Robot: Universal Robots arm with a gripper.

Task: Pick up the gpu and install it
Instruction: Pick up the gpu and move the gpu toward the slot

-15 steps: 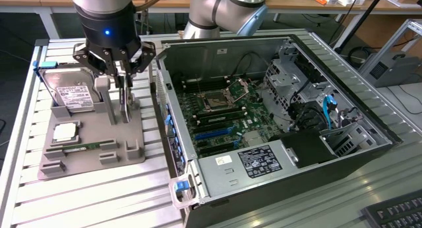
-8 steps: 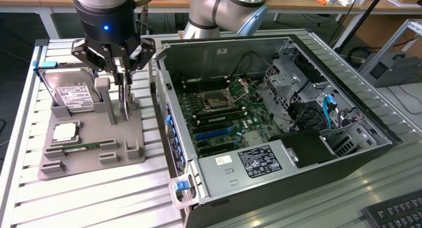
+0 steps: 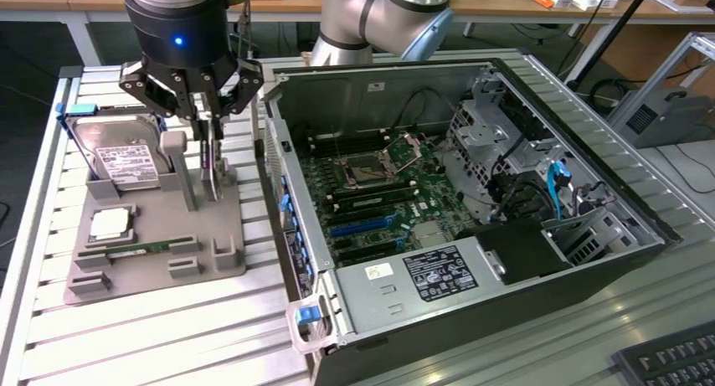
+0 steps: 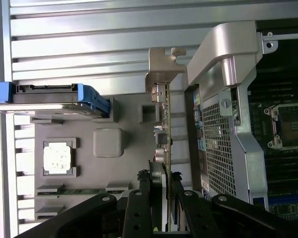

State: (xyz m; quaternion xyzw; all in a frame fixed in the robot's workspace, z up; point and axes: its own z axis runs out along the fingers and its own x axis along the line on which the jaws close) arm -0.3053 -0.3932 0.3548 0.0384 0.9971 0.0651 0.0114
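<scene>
The arm (image 3: 386,13) reaches in from 12 o'clock in the exterior view. Its wrist is turned straight down, so the end effector (image 3: 204,118) hangs vertically over a gray fixture (image 3: 156,265). That fixture lies on the slatted metal tabletop (image 3: 146,336) at 9 o'clock of the open computer case (image 3: 380,84).

The fingers (image 3: 229,89) are drawn narrow and close on the gpu (image 3: 213,172) from both sides. In the wrist view the end effector (image 4: 160,191) has one dark finger pressed to each face of the gpu (image 4: 164,124).

The card stands on edge in the fixture, on the side nearest the case. The silver hard drive (image 3: 126,162) is at its 9 o'clock. In the exterior view the card's visible length runs along the 12-to-6 line, rising from the fixture into the fingers. In the wrist view it shows edge-on as a thin strip leading away from the fingertips, and its silver bracket (image 4: 161,67) is at the far end.

The card looks thin and flat, with a dark face and small metal connector parts along the edge. The bracket is bare metal and ends in a bent tab.
</scene>
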